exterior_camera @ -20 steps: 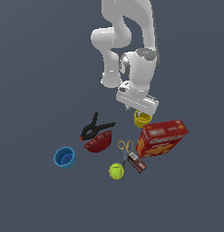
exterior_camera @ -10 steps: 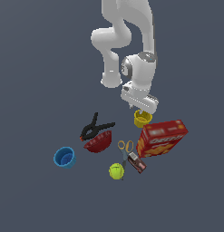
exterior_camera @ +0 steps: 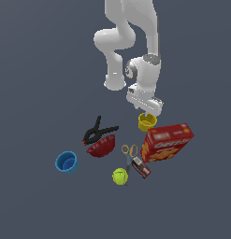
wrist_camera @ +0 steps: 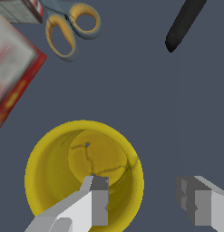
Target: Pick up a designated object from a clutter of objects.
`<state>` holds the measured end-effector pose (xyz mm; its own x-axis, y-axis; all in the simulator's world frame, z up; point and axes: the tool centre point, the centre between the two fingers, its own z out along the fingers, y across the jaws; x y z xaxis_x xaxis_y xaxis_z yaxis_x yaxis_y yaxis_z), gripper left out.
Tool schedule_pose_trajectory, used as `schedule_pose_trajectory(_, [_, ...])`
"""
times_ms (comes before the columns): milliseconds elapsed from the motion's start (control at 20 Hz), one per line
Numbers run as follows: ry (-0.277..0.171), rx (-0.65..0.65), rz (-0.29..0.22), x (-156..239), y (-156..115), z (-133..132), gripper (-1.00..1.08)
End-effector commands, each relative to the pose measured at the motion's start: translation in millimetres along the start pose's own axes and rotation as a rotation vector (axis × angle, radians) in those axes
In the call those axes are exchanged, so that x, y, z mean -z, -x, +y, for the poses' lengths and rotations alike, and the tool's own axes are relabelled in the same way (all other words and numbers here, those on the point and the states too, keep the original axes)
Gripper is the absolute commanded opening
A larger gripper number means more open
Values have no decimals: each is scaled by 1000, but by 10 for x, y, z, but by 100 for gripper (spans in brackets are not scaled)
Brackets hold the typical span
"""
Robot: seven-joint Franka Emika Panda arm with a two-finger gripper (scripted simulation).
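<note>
We see the pincer (wrist_camera: 147, 204) from the wrist camera with its 2 pale fingers (wrist_camera: 93, 204) spread apart. 1 finger sits over the inside of the yellow cup (wrist_camera: 84, 170), and the other is outside the rim, over bare dark surface (wrist_camera: 177, 113). The cup wall lies between them, and we cannot tell whether either finger touches it. In the exterior view the pincer (exterior_camera: 147, 111) hangs from the white arm (exterior_camera: 131, 42) directly above the yellow cup (exterior_camera: 147, 122), very close to its rim.

The yellow cup stands upright, mouth up, with a flared rim and a round base showing faint dark lines inside. It is at the far side of the clutter in the exterior view, just beside the upper corner of the red cracker box (exterior_camera: 166, 142), which lies toward the exterior view's right.

Near the cup, toward the viewer, lie the scissors (exterior_camera: 129, 154) with yellow-orange handles; the wrist view shows those handles (wrist_camera: 70, 29) apart from the cup. A small dark item (exterior_camera: 140, 167) lies by the scissors' blades. The yellow-green tennis ball (exterior_camera: 119, 176) is just beside the scissors' tip.

Toward the exterior view's left, the dark red bowl (exterior_camera: 101, 146) sits with the black clamp (exterior_camera: 99, 130) touching its far edge. The blue cup (exterior_camera: 67, 162) stands well apart, furthest to the exterior view's left.
</note>
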<state>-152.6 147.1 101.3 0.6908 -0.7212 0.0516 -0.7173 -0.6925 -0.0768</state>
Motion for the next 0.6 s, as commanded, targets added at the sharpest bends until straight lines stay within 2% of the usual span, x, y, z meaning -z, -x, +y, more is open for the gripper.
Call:
schedule_pose_trajectory(0, [-1, -5, 0, -5, 12, 5, 28])
schedule_pose_trajectory(550, [-1, -3, -1, -195, 15, 7, 28])
